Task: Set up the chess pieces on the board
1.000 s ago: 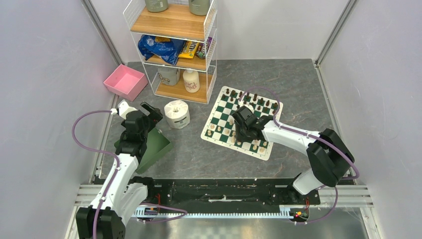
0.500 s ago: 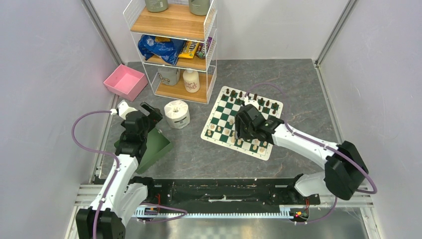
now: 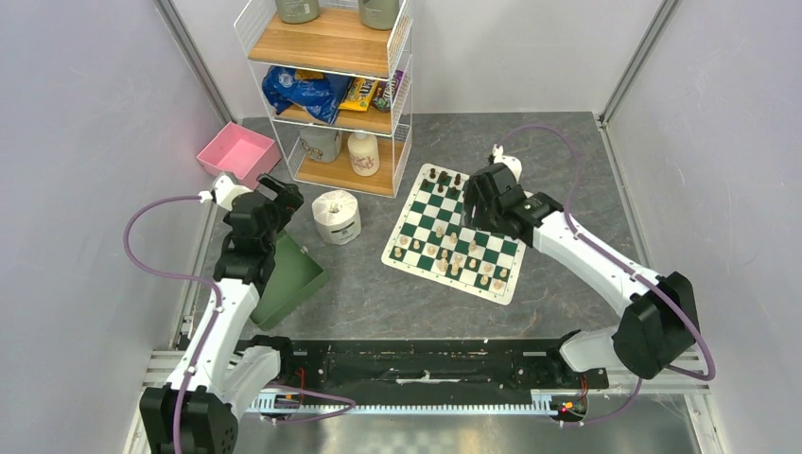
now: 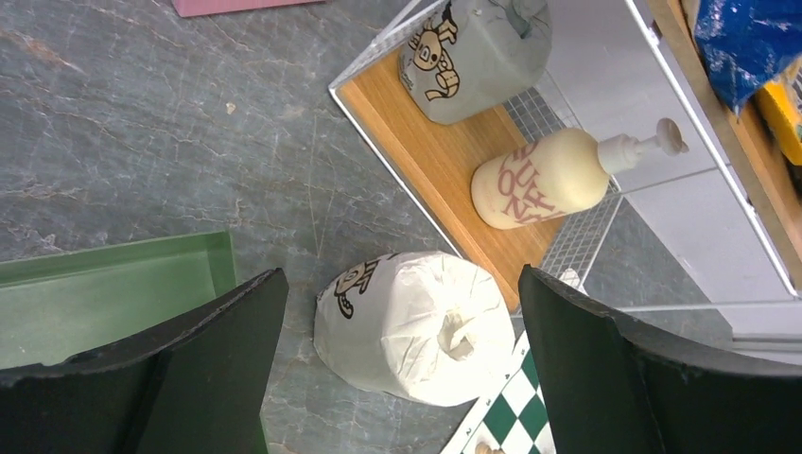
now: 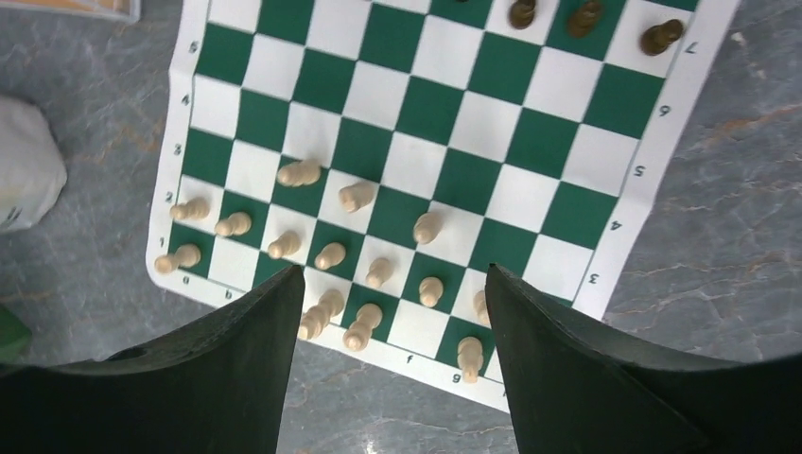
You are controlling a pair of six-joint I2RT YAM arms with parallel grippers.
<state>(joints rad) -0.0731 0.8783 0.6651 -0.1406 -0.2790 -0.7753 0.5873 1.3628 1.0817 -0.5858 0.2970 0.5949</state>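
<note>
Grey bench point(image 3: 378, 293) is carrying the board point(image 3: 438, 220), which is lying flat. Cream pieces point(image 5: 331, 255) are standing mostly along the board's near side, and a few are sitting closer to its middle. Dark pieces point(image 5: 586, 17) are lining up along the board's far side. The right tool point(image 5: 392, 279) is hanging over the far right part of the board. Its two fingers are spreading wide and holding nothing. A second ago it was hanging over the board's near middle, right above the cream pieces. The left tool point(image 4: 402, 279) is waiting well to the left of the board, also wide open and empty. The toilet roll point(image 3: 337, 217) and green bin point(image 3: 288, 274) are sitting close to it. It has been shifting a little further back.
</note>
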